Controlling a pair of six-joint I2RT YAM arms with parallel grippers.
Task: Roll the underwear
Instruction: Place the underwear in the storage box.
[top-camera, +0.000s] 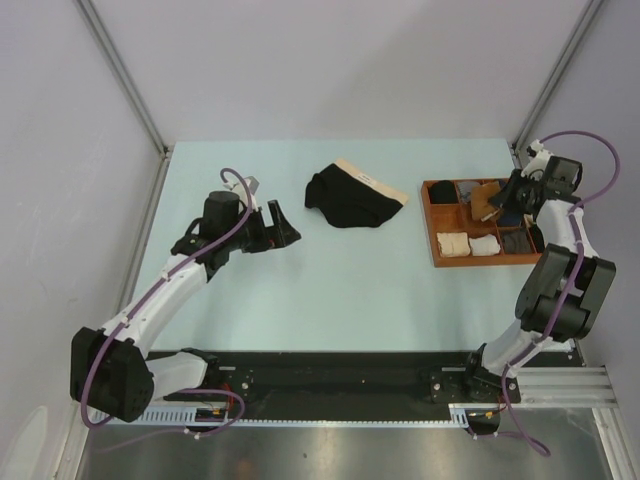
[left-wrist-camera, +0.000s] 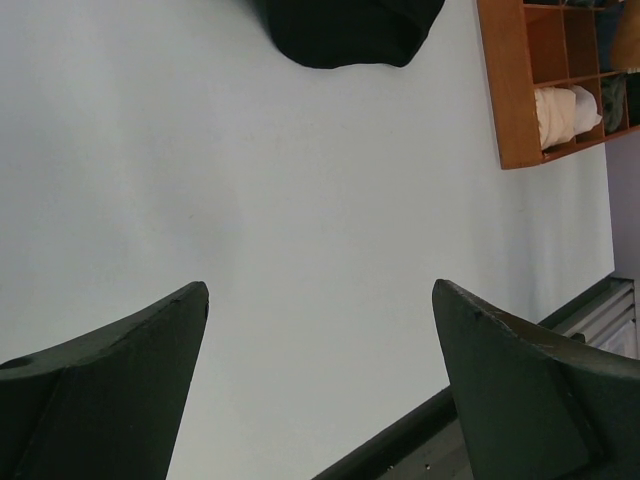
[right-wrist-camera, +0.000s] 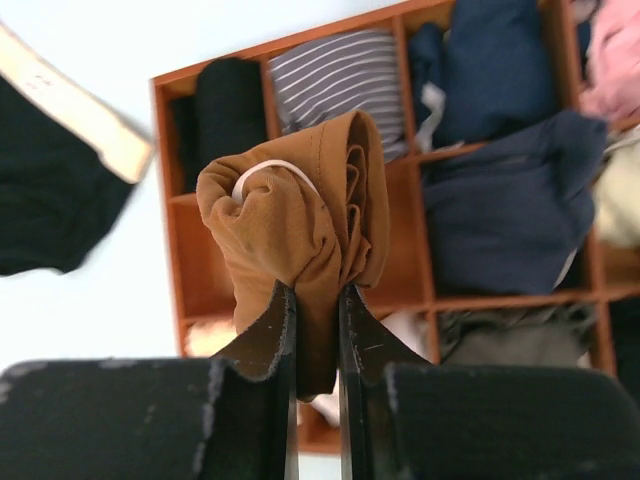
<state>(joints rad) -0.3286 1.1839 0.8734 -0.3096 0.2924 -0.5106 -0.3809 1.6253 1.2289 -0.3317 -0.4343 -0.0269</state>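
Observation:
My right gripper (right-wrist-camera: 315, 290) is shut on the rolled rust-brown underwear (right-wrist-camera: 300, 210) and holds it above the wooden divided tray (top-camera: 432, 222); from above the roll (top-camera: 485, 200) hangs over the tray's middle cells. The black underwear (top-camera: 350, 198) with its pale beige waistband lies spread on the table, left of the tray; its edge shows in the left wrist view (left-wrist-camera: 345, 30) and the right wrist view (right-wrist-camera: 40, 190). Navy blue fabric (right-wrist-camera: 500, 200) fills tray cells to the right. My left gripper (left-wrist-camera: 320, 300) is open and empty above bare table, left of the black underwear.
The tray (right-wrist-camera: 175, 250) holds a black roll (right-wrist-camera: 228, 105), a striped roll (right-wrist-camera: 335, 70) and pale rolled items (top-camera: 467, 244) in its cells. Its corner shows in the left wrist view (left-wrist-camera: 500, 100). Enclosure walls stand on three sides. A black rail (top-camera: 340, 365) runs along the near table edge.

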